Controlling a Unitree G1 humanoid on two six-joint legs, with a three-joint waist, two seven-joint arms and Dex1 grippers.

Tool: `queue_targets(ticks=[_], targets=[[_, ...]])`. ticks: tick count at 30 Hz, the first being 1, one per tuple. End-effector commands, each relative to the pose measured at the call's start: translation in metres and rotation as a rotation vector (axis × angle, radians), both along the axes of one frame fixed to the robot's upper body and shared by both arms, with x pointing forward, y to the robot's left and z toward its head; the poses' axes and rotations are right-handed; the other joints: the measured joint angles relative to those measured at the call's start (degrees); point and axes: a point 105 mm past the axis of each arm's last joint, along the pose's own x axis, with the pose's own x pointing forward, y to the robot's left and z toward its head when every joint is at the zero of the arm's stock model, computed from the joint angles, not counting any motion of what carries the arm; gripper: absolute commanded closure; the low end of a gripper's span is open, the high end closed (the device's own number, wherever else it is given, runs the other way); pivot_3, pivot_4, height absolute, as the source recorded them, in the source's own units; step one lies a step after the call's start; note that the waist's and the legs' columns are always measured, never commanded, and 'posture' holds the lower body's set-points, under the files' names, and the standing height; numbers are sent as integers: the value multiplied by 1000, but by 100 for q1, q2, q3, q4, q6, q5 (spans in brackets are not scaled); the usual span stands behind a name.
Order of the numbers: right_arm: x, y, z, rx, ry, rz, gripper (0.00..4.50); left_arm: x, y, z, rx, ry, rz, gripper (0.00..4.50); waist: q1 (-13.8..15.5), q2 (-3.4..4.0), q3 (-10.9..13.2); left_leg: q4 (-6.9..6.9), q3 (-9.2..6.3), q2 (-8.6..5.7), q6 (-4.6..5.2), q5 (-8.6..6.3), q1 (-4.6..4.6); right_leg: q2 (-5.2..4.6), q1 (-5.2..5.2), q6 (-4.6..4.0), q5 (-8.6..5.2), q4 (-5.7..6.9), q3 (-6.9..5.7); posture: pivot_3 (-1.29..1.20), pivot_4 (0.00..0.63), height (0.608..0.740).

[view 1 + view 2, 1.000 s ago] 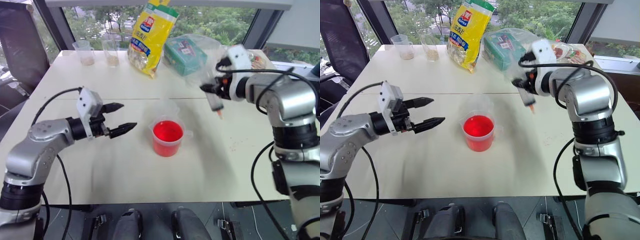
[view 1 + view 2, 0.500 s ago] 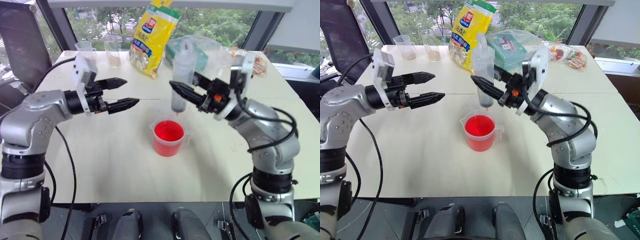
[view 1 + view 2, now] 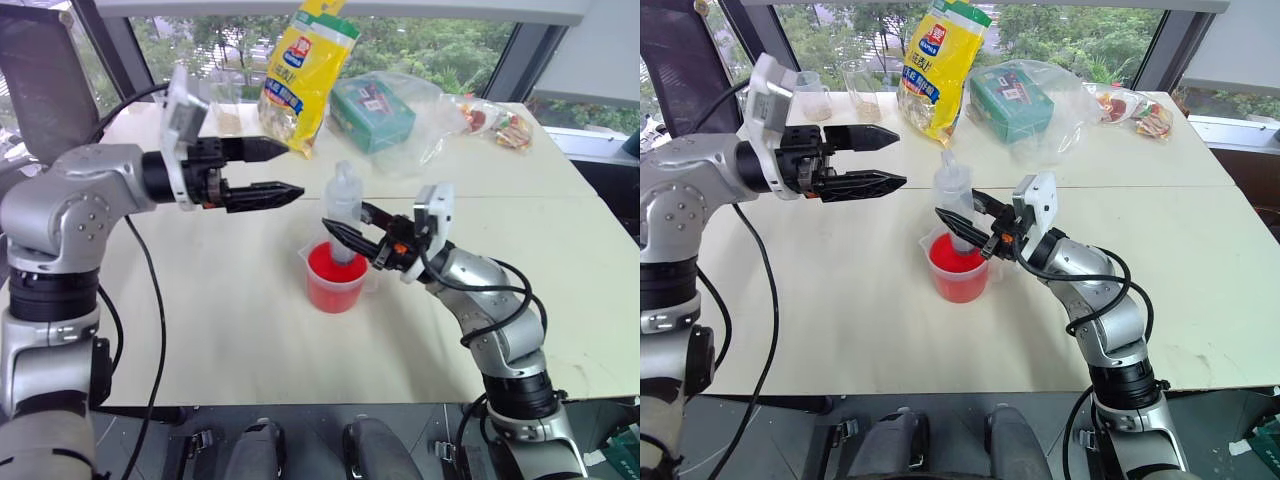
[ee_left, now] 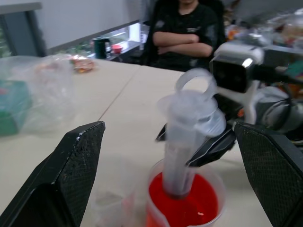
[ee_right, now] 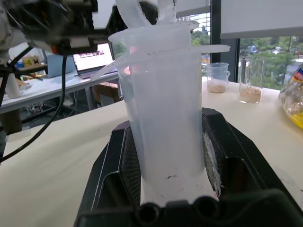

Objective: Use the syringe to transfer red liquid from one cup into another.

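Your right gripper [image 3: 962, 221] is clamped on the syringe [image 3: 952, 196], held upright with its tip dipped in the red cup [image 3: 959, 268] at table centre, likely so the plunger can draw liquid. Left gripper [image 3: 877, 158] hovers spread wide at the cup's 10 o'clock, probably lined up for the plunger ring.

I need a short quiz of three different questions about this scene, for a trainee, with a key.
1. True or false: the right gripper holds the large clear plastic syringe upright.
2. Where is the syringe's tip? A in the red clear plastic measuring cup; B over the yellow snack bag; C on the table.
3. Fill in: the left gripper has its fingers ____.

Key: 1 true; 2 A; 3 open.
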Motion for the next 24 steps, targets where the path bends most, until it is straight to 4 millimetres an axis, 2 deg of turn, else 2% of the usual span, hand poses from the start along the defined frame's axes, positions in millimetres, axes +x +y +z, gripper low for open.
queue_targets(ticks=[1, 13, 20, 24], targets=[[-8, 3, 12, 30, -49, 25, 3095, -9, -8, 7, -1, -15, -76, 0, 2, 0, 0, 0, 0, 0, 0, 0, 4, 0, 4, 0, 0, 0, 0, 0, 150, 740], [-10, 4, 15, 22, -54, 31, 3095, -13, -26, 0, 0, 13, -163, 0, 0, 0, 0, 0, 0, 0, 0, 0, 18, 0, 15, 0, 0, 3, 2, 0, 150, 740], [-12, 6, 16, 20, -53, 42, 3095, -1, -32, 2, -30, -14, -113, 0, 10, 0, 0, 0, 0, -1, 0, 1, 18, -1, 16, 0, 0, 3, 2, 0, 150, 740], [-15, 9, 16, 17, -47, 54, 3095, 10, -28, -5, -14, -12, -73, 0, 6, 0, 0, 0, 0, -1, 1, 1, 18, -1, 17, 0, 0, 3, 2, 0, 150, 740]])
